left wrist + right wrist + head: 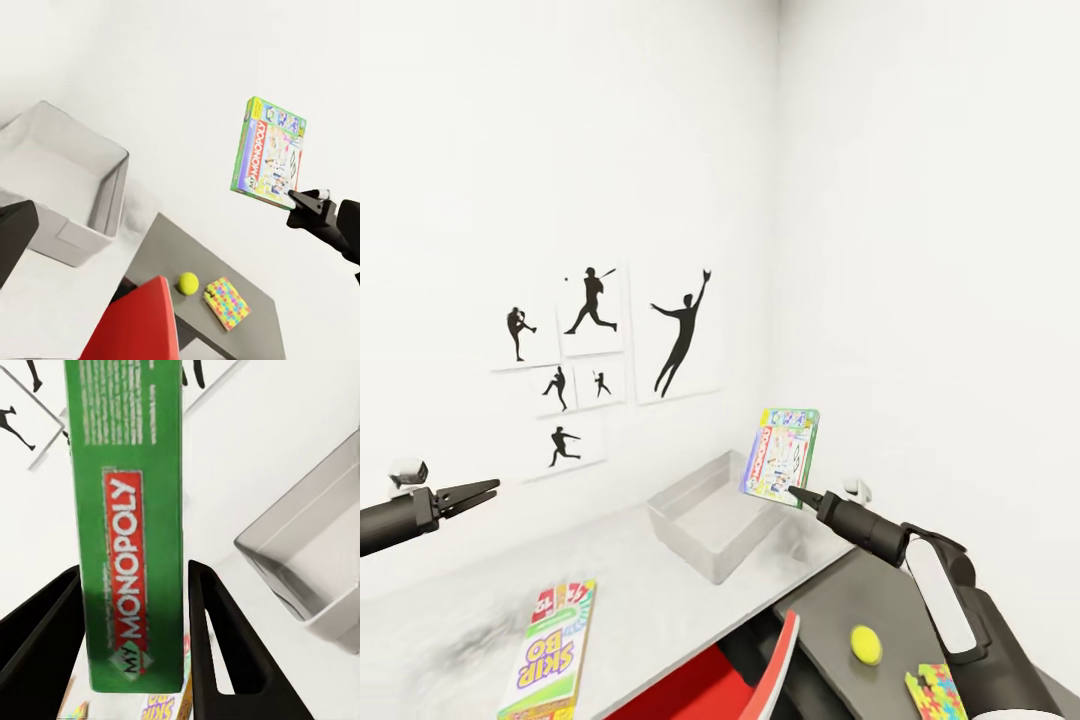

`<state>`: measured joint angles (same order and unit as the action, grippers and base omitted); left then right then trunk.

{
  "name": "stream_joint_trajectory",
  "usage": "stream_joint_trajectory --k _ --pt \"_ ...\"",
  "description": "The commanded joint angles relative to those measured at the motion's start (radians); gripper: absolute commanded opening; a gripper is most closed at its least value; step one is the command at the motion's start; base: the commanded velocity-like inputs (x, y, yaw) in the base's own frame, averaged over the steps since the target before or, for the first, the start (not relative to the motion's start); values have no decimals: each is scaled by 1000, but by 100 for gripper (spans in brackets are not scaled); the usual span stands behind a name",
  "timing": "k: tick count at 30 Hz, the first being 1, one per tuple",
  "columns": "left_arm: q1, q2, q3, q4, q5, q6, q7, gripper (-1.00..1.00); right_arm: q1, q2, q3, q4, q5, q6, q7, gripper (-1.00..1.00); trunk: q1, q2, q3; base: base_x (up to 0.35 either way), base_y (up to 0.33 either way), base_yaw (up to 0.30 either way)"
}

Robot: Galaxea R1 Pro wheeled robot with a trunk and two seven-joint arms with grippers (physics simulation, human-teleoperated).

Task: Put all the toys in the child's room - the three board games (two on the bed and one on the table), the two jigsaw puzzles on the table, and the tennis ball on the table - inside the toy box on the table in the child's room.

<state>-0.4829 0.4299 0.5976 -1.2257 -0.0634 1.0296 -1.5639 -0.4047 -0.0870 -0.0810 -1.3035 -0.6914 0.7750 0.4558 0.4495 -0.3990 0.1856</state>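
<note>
Right claw (797, 492) pinches the green-bordered board game (781, 456) upright.

Child's room: baseball wall art (600, 365), toys

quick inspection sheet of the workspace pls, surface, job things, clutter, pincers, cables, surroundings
surface: pale table, lower dark side unit joined to it
job's things: toy box on table, nothing seen inside; My Monopoly box held upright in the air near it; Skip-Bo box on table; tennis ball and jigsaw puzzle on side unit
clutter: nothing seen
grippers: right pincer shut on Monopoly box; left pincer holds nothing, jaws wide open
cables: nothing seen
surroundings: white walls, baseball silhouettes, red chair
</note>
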Motion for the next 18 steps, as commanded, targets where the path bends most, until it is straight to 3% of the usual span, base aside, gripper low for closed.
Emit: stream_joint_trajectory --k 1,7,18 --pt "-1 0 1 0 -7 10 -7 100 0 0 -2 -1 -7 7 3 -100 0 -1 -1 47 -4 247" --pt "0 0 1 0 -7 10 -7 100 0 0 -2 -2 -6 6 3 -100 0 -1 -2 26 2 74" --pt "0 0 1 0 -7 10 -7 100 0 -2 -3 1 -7 7 3 -100 0 -1 -2 131 51 3"
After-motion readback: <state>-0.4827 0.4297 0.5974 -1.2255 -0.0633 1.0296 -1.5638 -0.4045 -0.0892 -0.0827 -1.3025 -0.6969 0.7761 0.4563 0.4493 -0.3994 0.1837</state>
